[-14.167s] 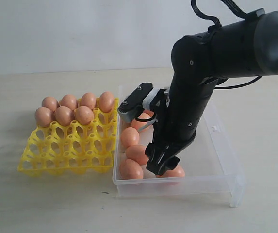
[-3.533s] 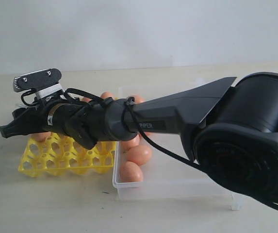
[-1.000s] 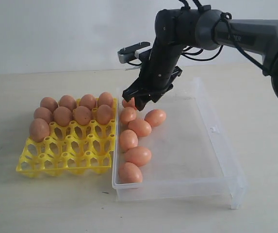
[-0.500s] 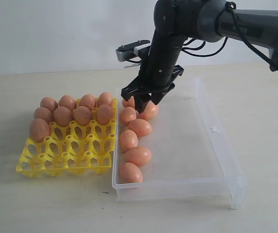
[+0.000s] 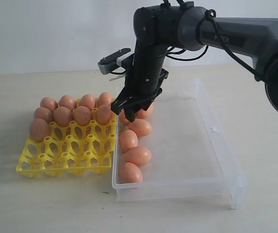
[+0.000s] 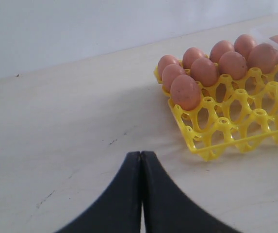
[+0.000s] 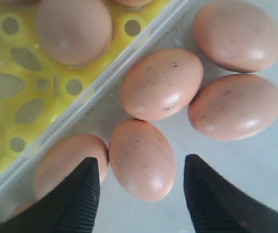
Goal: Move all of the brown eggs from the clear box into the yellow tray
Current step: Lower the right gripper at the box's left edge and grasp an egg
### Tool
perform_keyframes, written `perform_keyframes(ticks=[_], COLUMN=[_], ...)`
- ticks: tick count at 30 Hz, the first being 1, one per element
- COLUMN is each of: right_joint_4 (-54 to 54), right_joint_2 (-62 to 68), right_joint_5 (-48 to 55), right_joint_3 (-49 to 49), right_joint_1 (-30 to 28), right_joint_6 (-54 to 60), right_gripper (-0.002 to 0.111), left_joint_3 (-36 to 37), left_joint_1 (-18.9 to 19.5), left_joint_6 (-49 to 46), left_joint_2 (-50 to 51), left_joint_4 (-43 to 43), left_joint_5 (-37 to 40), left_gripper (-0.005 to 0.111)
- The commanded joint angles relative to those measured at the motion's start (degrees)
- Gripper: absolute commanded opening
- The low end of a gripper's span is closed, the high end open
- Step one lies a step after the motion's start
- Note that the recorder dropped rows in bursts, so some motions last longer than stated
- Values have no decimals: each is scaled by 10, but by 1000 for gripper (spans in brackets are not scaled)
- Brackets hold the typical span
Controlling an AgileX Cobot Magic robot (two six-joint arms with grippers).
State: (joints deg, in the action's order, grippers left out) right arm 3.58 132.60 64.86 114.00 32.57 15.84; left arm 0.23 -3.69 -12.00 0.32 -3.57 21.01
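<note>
The yellow tray (image 5: 66,158) sits at the left and holds several brown eggs (image 5: 62,115) in its back cups. The clear box (image 5: 192,145) lies beside it, with several more eggs (image 5: 138,156) along its left wall. My right gripper (image 5: 131,114) hangs open over the box's far left corner. In the right wrist view one egg (image 7: 141,160) lies between its fingertips (image 7: 88,174), with more eggs (image 7: 161,83) close by. My left gripper (image 6: 141,155) is shut and empty, over the table near the tray (image 6: 236,133); it is out of the exterior view.
The right arm (image 5: 216,31) reaches in from the upper right, above the box's far end. The box has a small latch tab (image 5: 213,128) on its right wall. The tray's front cups (image 5: 75,145) stand open. A pale wall runs behind the table.
My right gripper has moved left and toward the back, from over the front part of the box to over its far left corner. One loose egg has shifted slightly toward the back left.
</note>
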Motion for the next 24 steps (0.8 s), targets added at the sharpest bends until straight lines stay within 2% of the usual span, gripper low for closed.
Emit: perform_keyframes(ticks=[1,17,24], right_joint_4=[-9,-6,-6], right_joint_2=[8,44,48], right_joint_5=[-8,-22,-63], right_joint_3=[1,0,-35], right_joint_1=[1,14,14], right_joint_6=[6,6,6], right_gripper=[52,52,52], left_joint_3=[-2,-2,-2], left_joint_1=[-2,-2,-2], left_joint_6=[0,0,0], left_joint_2=[-3,-3,-3], left_joint_4=[0,0,0], left_joint_5=[-3,-3,-3], left_gripper=[0,0,0])
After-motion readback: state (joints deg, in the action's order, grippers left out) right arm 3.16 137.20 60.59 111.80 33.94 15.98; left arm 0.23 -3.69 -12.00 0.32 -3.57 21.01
